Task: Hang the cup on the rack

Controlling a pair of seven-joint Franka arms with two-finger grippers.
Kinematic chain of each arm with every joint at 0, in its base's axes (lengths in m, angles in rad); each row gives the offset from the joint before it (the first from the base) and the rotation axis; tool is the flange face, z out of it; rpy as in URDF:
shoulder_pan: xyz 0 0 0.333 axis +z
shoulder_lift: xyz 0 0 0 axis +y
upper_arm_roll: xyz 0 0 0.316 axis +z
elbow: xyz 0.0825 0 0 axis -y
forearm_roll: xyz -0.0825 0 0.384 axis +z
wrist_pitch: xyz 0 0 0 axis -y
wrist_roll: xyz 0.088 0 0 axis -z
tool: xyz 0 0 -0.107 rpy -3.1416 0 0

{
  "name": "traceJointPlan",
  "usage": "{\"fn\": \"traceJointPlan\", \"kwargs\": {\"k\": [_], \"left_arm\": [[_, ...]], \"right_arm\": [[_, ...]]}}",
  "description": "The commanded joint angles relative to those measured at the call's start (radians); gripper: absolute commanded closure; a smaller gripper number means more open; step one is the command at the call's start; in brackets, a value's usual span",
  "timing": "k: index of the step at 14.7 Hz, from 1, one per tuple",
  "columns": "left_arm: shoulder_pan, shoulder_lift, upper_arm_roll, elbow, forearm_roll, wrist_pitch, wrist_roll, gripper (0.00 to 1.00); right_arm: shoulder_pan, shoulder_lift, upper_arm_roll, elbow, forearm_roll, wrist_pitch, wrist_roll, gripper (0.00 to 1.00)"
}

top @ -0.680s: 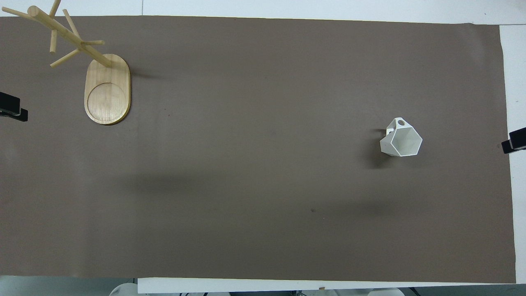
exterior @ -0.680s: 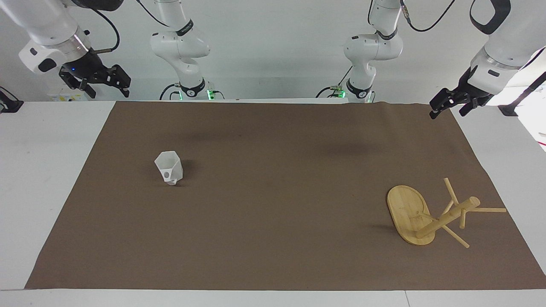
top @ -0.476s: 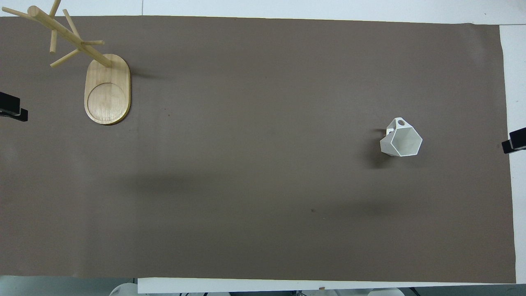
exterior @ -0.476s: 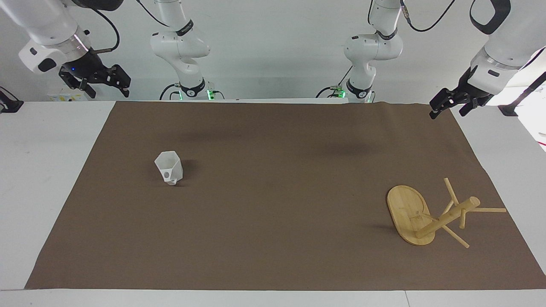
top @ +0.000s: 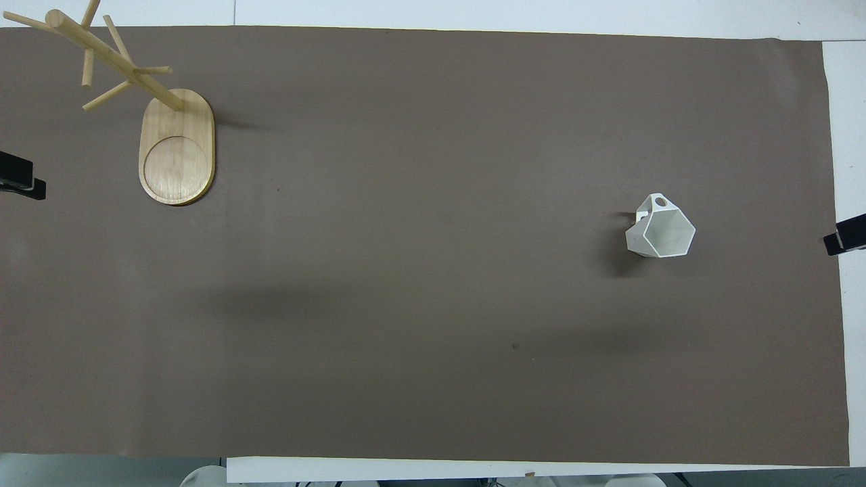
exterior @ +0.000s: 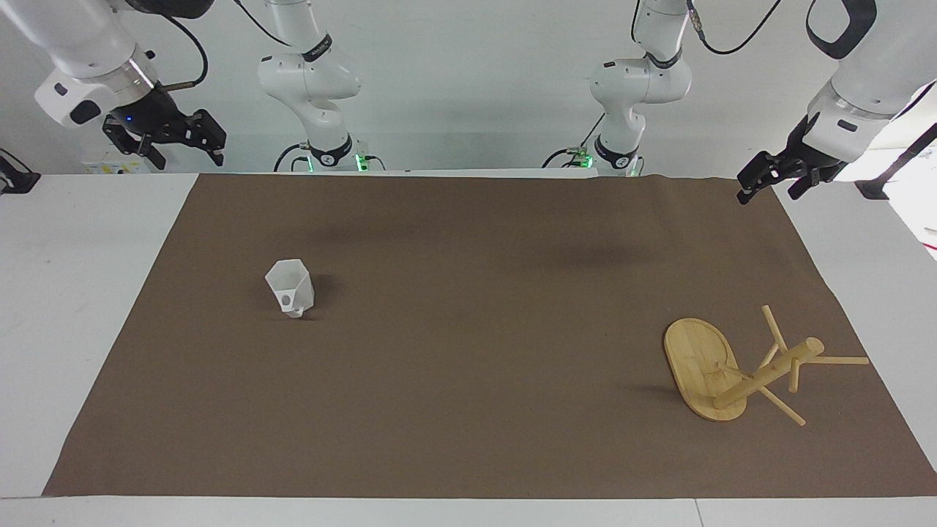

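Note:
The white faceted cup (exterior: pixel 290 288) stands upright on the brown mat, its boxy handle turned away from the robots; it also shows in the overhead view (top: pixel 661 232). The bamboo rack (exterior: pixel 701 364) stands on its oval base at the left arm's end of the table, farther from the robots than the cup, with its post and pegs bare (top: pixel 115 59). My right gripper (exterior: pixel 186 149) is open and empty, raised by the middle of the mat's side edge at the right arm's end. My left gripper (exterior: pixel 768 190) is open and empty, raised by the middle of the mat's side edge at the left arm's end.
The brown mat (exterior: pixel 468 380) covers most of the white table (exterior: pixel 66 293). Only the grippers' tips show at the side edges of the overhead view.
My right gripper has shifted very slightly. The cup, the rack and the left gripper have not moved.

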Motion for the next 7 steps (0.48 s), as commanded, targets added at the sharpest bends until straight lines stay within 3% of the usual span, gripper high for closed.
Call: {"fn": "traceJointPlan", "kwargs": {"k": [1,4,7], "left_arm": [[-0.001,-0.004,-0.001,-0.005,0.019,-0.003,0.002,0.0],[-0.001,-0.004,-0.001,-0.005,0.019,-0.003,0.002,0.0],[-0.001,-0.004,-0.001,-0.006,0.019,-0.003,0.002,0.0]], "right_arm": [[-0.001,-0.018,-0.014,-0.026,0.005,0.055,-0.273,0.0],[-0.004,-0.006,-0.081,-0.04,0.043,0.099,-0.628,0.0],[-0.01,0.037,-0.221,-0.112,0.262,0.145,-1.032,0.0]]}}
